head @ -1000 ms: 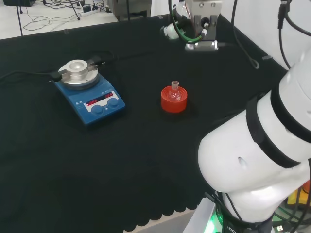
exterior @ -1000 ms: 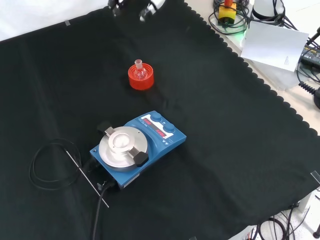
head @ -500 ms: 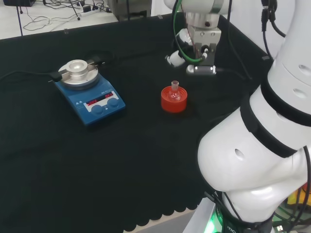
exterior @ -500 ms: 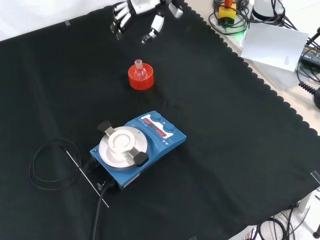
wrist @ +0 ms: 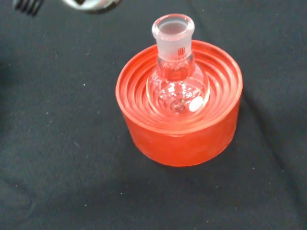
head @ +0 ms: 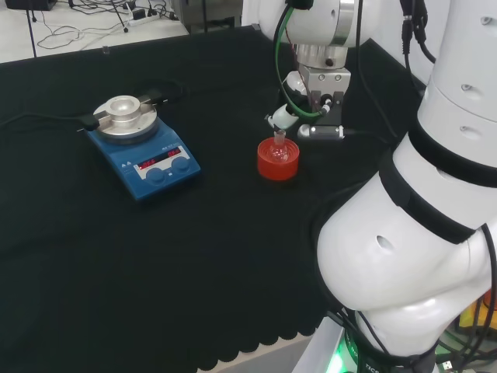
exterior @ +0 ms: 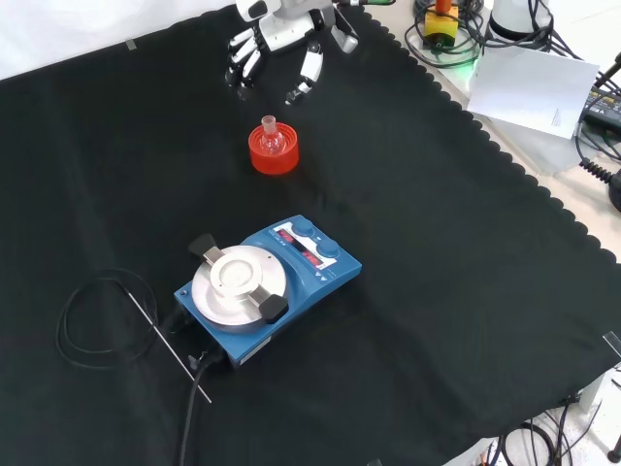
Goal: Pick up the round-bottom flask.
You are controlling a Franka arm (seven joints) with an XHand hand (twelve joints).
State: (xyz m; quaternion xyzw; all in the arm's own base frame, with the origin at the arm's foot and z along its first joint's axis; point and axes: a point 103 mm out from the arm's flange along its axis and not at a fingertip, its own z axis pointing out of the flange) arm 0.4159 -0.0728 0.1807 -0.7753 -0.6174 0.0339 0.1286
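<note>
A small clear round-bottom flask (wrist: 176, 81) stands upright, neck up, in a red ribbed ring stand (wrist: 180, 136) on the black cloth. The flask (exterior: 270, 136) and its stand (exterior: 274, 158) sit near the cloth's middle in the front view. My hand (exterior: 281, 34) hovers above and just beyond the flask there, fingers spread and pointing down, holding nothing and apart from the glass. In the head view the hand (head: 283, 116) hangs just above the flask (head: 278, 144) on its stand (head: 277, 163).
A blue hotplate stirrer (exterior: 267, 282) with a round metal top stands nearer the front in the front view, to the left of the flask in the head view (head: 141, 148). A black cable loop (exterior: 97, 320) and a thin rod lie beside it.
The hand has come down from higher up to just above the flask. Flask, stand and stirrer have not moved.
</note>
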